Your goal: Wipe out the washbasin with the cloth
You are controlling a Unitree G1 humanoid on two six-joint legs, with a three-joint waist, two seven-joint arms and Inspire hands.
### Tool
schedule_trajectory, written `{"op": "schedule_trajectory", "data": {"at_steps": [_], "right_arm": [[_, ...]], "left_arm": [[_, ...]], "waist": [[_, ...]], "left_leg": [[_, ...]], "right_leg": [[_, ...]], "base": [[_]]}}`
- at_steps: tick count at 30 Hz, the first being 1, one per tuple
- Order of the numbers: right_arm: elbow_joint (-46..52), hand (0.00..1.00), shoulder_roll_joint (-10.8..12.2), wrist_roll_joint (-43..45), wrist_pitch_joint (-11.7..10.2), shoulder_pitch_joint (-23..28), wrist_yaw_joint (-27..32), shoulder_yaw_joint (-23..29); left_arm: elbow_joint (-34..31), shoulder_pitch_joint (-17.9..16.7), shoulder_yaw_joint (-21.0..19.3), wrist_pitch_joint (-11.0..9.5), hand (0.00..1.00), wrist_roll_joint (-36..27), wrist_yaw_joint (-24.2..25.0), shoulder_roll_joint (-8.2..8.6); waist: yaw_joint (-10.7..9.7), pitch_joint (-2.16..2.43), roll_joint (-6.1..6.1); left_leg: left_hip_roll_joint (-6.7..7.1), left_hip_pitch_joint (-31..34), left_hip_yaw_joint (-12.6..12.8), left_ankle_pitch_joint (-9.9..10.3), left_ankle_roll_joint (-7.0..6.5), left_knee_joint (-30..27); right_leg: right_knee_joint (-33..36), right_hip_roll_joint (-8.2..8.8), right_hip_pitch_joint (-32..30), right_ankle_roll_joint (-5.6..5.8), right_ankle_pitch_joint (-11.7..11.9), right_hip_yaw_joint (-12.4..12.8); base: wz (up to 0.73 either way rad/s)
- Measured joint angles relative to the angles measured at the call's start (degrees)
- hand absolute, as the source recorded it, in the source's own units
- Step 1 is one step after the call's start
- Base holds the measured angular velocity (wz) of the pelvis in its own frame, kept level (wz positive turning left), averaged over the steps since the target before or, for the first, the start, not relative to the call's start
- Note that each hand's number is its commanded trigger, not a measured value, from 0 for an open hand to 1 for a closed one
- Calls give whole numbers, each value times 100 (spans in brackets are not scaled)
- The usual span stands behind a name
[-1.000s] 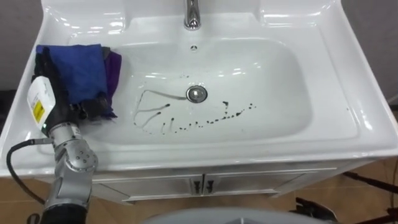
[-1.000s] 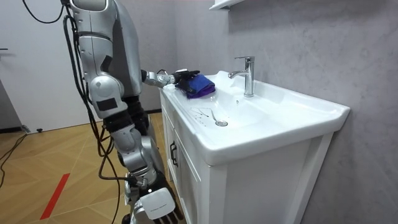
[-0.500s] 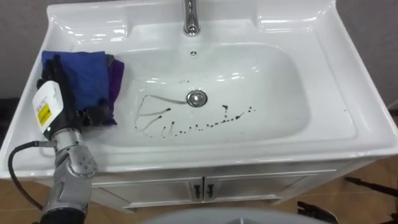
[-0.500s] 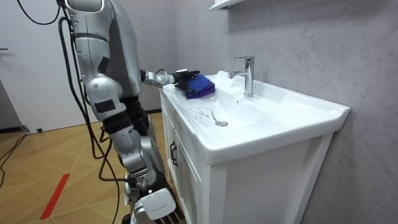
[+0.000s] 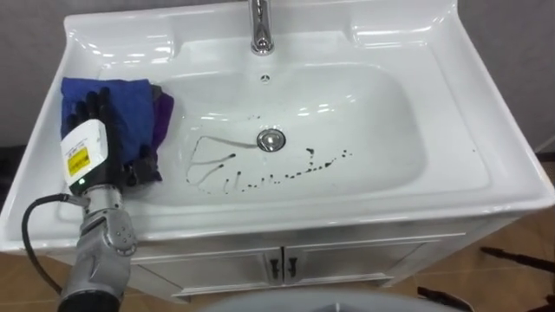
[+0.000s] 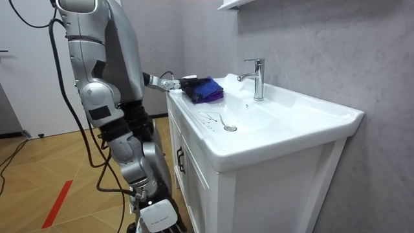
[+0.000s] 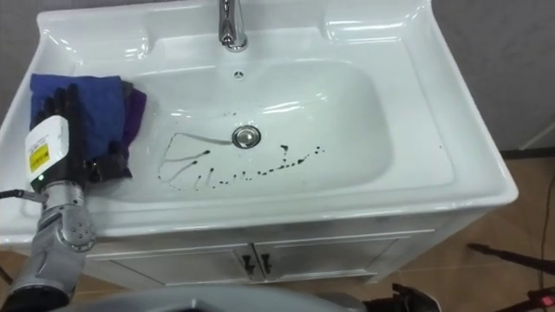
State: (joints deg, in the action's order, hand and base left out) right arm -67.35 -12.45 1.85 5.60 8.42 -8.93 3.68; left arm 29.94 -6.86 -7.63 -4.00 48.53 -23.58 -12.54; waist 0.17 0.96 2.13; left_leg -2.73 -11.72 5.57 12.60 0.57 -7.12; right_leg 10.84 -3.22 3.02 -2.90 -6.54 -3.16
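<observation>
Left hand [image 5: 87, 146], cloth [image 5: 130, 108] nearer streaked basin [image 5: 381, 130]

my left hand [image 5: 95, 130] with black fingers [image 5: 89, 106], white yellow-labelled tag just behind them, silver jointed wrist further back, dark cable looping alongside

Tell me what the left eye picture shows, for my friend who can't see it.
The robot's left hand rests on a blue cloth on the left rim of a white basin, seen from above. Dark squiggly marks lie on the basin's bottom near the drain, not yet wiped, with a shiny tap at the top.
</observation>
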Motion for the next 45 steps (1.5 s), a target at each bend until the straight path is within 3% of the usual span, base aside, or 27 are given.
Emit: {"op": "schedule_trajectory", "data": {"at_steps": [2, 6, 7, 8, 9, 10, 12, 14, 20, 29, 37, 45], "right_arm": [[-2, 0, -29, 451, 195, 14, -38, 12], [-3, 0, -98, 926, 416, 61, -129, 14], [-3, 0, -119, 1015, 454, 65, -116, 15], [-2, 0, -133, 1027, 455, 62, -97, 16], [-2, 0, -136, 1030, 455, 63, -80, 16], [-2, 0, -133, 1038, 458, 65, -38, 15], [-2, 0, -132, 1112, 493, 57, -3, 24], [2, 0, -130, 1229, 530, 50, 68, 107], [-13, 0, -151, 1228, 605, 63, 141, 251], [-25, 0, -151, 1226, 771, 66, 190, 450], [-132, 0, -125, 1210, 829, 79, 255, 489], [-129, 0, -111, 992, 884, 64, 323, 433]], "left_arm": [[69, 4, 0, 134, 0, 94, 97, -3], [314, 50, -1, 194, 0, 122, 136, -101], [412, 70, -1, 195, 6, 113, 137, -148], [506, 94, -2, 195, 23, 113, 135, -195], [549, 106, -2, 196, 47, 113, 134, -216], [626, 135, -22, 204, 51, 112, 134, -248], [763, 223, -78, 220, 70, 99, 133, -256], [905, 313, -150, 231, 100, 104, 131, -302], [915, 525, -465, 357, 100, 102, 71, -461], [933, 613, -685, 571, 100, 102, 101, -522], [931, 981, -669, 1017, 100, 108, 670, -621], [878, 1050, -510, 1250, 100, 120, 759, -663]], "waist": [[-17, 18, 35], [-42, 12, 64], [-77, 14, 69], [-99, 14, 68], [-115, 13, 70], [-139, 13, 71], [-144, 12, 71], [-149, 13, 71], [-155, 19, 77], [-276, 52, 93], [-314, 51, 96], [-361, 49, 94]], "left_leg": [[-29, -12, 70, 11, 19, 8], [-77, -88, 145, 44, 75, -29], [-82, -100, 145, 47, 82, -37], [-84, -93, 160, 41, 96, -38], [-92, -93, 167, 37, 103, -38], [-109, -94, 177, 32, 111, -40], [-139, -92, 209, 36, 157, -43], [-158, -74, 222, 31, 173, -48], [-197, -65, 223, -4, 229, -62], [-228, -86, 217, -8, 258, -67], [-231, -78, 231, -21, 273, -234], [-211, -75, 254, -22, 272, -237]], "right_leg": [[11, -27, -11, -23, -3, 25], [160, -87, -22, -94, -64, 98], [233, -91, -44, -104, -109, 114], [317, -92, -103, -109, -148, 149], [323, -91, -109, -112, -150, 156], [325, -98, -112, -116, -152, 160], [346, -122, -129, -124, -157, 181], [395, -164, -183, -147, -164, 261], [402, -260, -218, -223, -118, 403], [410, -325, -219, -273, -89, 458], [401, -311, -182, -317, -115, 467], [407, -280, -181, -300, -113, 450]], "base": [[-14], [-13], [-9], [-8], [-8], [-7], [-8], [-10], [-10], [-6], [0], [0]]}}
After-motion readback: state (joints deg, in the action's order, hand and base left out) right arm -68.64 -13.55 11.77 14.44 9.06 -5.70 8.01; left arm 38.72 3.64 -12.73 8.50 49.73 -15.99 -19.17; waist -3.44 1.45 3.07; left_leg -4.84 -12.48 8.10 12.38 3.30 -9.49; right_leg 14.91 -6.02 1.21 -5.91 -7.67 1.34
